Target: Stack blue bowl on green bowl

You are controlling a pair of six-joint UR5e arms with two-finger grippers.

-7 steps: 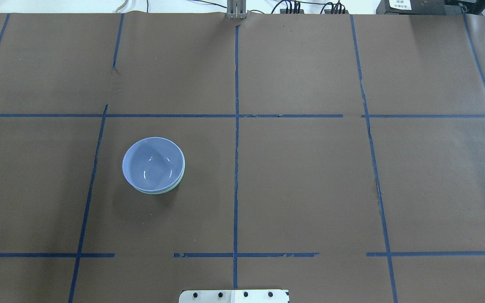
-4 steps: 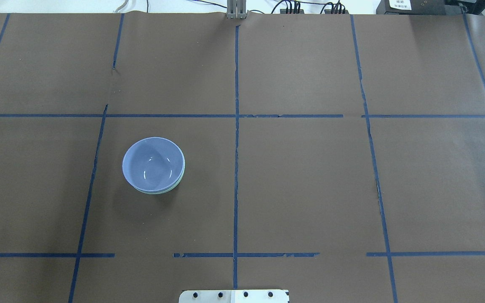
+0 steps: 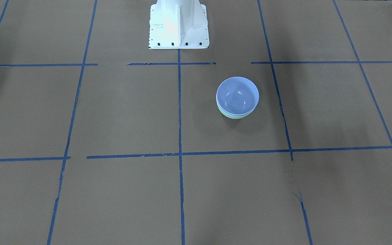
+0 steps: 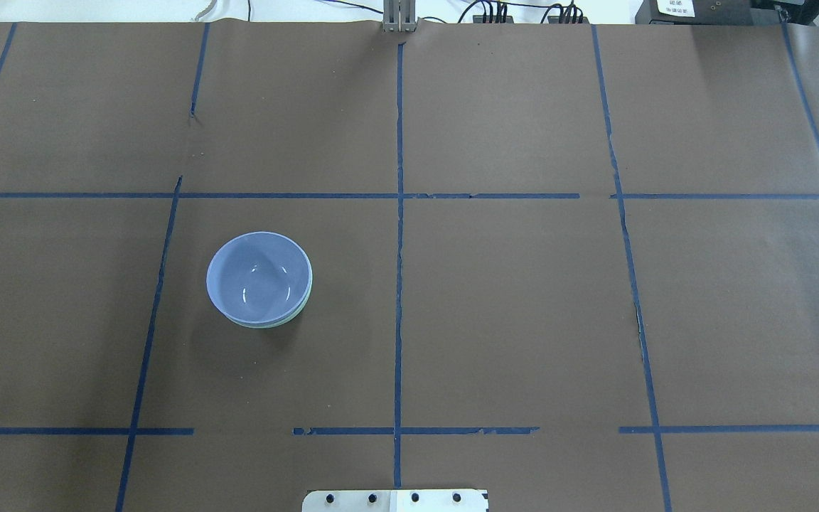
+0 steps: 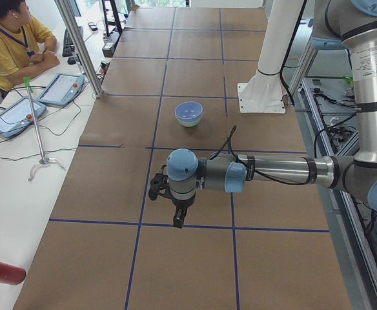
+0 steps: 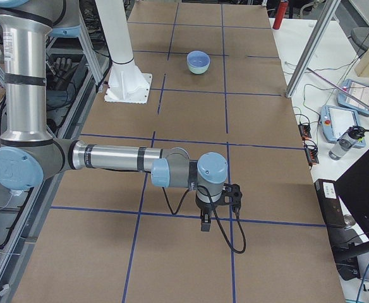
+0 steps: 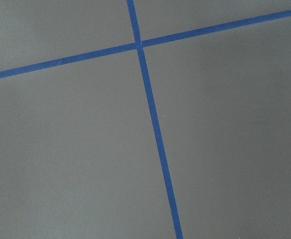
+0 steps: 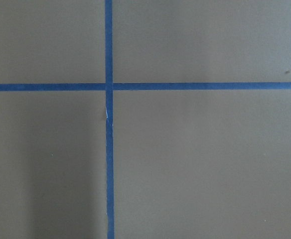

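Note:
The blue bowl (image 4: 259, 276) sits nested inside the green bowl (image 4: 267, 325) on the left half of the brown table. Only a thin rim of green shows below it. The stack also shows in the front view, blue bowl (image 3: 237, 95) in green bowl (image 3: 235, 116). Neither gripper is near it. My left gripper (image 5: 179, 219) hangs over the table's left end, far from the bowls. My right gripper (image 6: 205, 224) hangs over the right end. Both show only in the side views, so I cannot tell whether they are open or shut. Both wrist views show only bare paper and blue tape.
The robot's white base (image 3: 178, 23) stands at the near middle edge. Blue tape lines grid the brown paper. An operator (image 5: 8, 45) sits beside the table's far side with tablets (image 5: 59, 89). A metal post (image 5: 79, 45) stands at that edge.

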